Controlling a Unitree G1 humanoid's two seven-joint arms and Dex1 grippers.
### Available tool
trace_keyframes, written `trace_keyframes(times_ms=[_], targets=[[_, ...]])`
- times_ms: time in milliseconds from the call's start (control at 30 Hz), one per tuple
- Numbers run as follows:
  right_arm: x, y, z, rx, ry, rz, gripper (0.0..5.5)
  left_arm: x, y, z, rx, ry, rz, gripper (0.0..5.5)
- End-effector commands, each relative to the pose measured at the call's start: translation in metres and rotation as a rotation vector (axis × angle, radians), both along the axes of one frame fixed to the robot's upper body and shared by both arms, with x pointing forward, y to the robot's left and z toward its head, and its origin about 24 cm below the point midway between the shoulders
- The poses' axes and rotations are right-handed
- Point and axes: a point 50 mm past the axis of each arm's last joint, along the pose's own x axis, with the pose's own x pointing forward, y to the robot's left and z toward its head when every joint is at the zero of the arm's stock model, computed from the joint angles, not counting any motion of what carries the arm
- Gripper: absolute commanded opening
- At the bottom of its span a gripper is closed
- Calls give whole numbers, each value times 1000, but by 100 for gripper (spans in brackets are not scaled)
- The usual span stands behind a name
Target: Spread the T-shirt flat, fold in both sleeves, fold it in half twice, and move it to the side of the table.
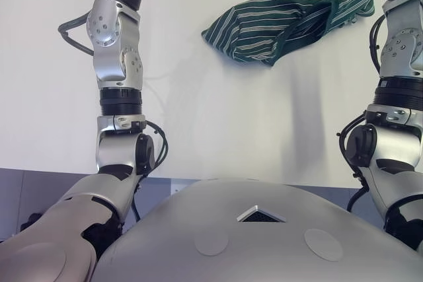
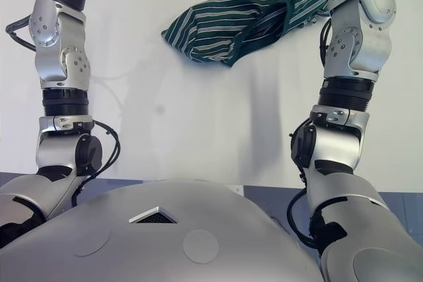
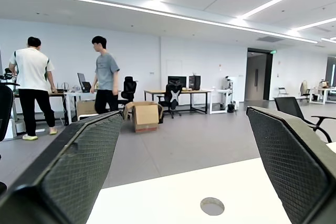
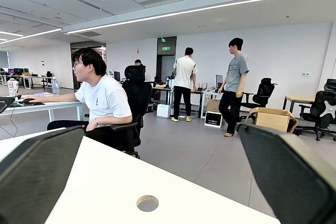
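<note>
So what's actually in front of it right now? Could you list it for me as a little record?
garment: green striped T-shirt, crumpled in a heap, not spread flat
location: far part of the white table, toward the robot's right
left gripper: open, holding nothing
right gripper: open, holding nothing
table feature: round hole in the tabletop
task progress: no sleeve or half fold made yet

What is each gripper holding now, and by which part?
Nothing. Both the left gripper and the right gripper are open and empty; the T-shirt lies crumpled on the table.
</note>
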Motion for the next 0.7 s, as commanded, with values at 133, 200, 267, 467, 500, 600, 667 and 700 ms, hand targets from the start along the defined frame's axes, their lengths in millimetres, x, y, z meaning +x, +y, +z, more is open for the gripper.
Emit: trace_keyframes(times_ms=[133, 200, 267, 467, 500, 600, 667, 700], targets=[[3, 0, 6, -28, -8, 0, 537, -6, -11, -5, 36, -3, -48, 432], [3, 0, 3, -39, 0, -6, 537, -7, -14, -6, 45, -2, -61, 432], [4, 0, 0, -63, 7, -14, 537, -7, -15, -7, 42, 0, -62, 432], [8, 1, -4, -98, 9, -34, 537, -7, -21, -5, 79, -17, -101, 432], [8, 1, -6, -102, 10, -38, 537, -7, -21, -5, 83, -18, -105, 432], [9, 2, -7, -111, 10, -44, 537, -7, -21, -5, 92, -16, -110, 432], [10, 1, -8, -123, 15, -54, 537, -7, -23, -6, 108, -16, -118, 432], [10, 0, -9, -131, 17, -59, 537, -8, -24, -7, 115, -15, -122, 432]])
